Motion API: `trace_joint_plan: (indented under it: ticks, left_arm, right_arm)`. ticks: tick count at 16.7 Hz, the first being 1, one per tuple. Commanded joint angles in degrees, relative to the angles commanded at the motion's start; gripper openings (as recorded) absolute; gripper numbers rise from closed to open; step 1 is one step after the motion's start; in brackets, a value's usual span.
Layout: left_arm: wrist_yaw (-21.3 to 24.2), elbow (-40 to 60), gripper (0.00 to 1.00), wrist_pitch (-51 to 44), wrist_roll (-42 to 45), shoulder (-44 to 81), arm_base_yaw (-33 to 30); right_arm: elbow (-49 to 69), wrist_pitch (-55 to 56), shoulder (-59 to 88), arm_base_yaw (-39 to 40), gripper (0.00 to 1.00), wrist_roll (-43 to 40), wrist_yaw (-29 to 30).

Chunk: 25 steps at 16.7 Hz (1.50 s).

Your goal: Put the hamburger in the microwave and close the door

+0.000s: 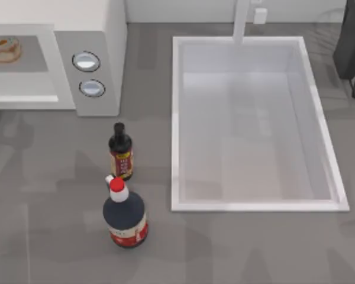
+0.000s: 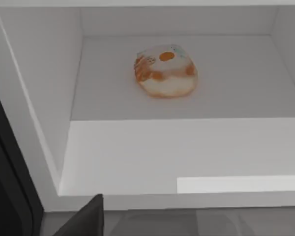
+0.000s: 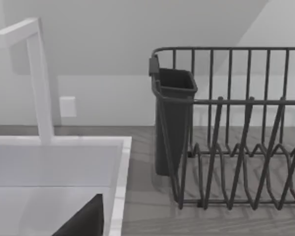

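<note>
a: from the top view, where did things stand?

b: the hamburger lay inside the microwave, whose cavity stood open at the table's far left, beside the two knobs. two bottles stood in front, and the sink sat to the right. neither arm could be made out there.

a: and the left wrist view?

b: it looked straight into the cavity. the hamburger rested on the microwave floor, well ahead of the left gripper and clear of it. only a dark sliver of that gripper showed, so i could not tell whether its jaws were released or clenched. a dark edge off to one side was probably the door, swung open.

a: the right wrist view?

b: a dish rack with its cup, the faucet and the sink rim. the right gripper seemed parked; its jaws' state could not be told.

a: so which step?

b: i judged the placing done and the closing left. the next move called for backing out of the opening, getting behind the door and swinging it shut.
</note>
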Motion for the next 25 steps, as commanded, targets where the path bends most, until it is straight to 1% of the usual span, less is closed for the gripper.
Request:
trace_joint_plan:
  ticks: [3,7,13,21,25]
  left_arm:
    - [-0.4,-0.7,1.00,-0.4,-0.2,-1.8,-0.4]
    - [-2.4,-4.4,1.00,-2.6,-1.1,-10.9,-2.7]
    - [-7.9,-14.3,1.00,-8.8,-3.6,-33.0,-7.9]
    - [-16.8,-29.4,1.00,-18.2,-7.7,-69.7,-15.4]
    - [-19.5,-33.6,1.00,-20.6,-8.8,-79.2,-17.7]
  right_arm:
    - [0.0,0.0,0.0,0.0,1.00,0.0,0.0]
    - [0.0,0.0,0.0,0.0,1.00,0.0,0.0]
    - [0.0,0.0,0.0,0.0,1.00,0.0,0.0]
    - [0.0,0.0,0.0,0.0,1.00,0.0,0.0]
    - [0.0,0.0,0.0,0.0,1.00,0.0,0.0]
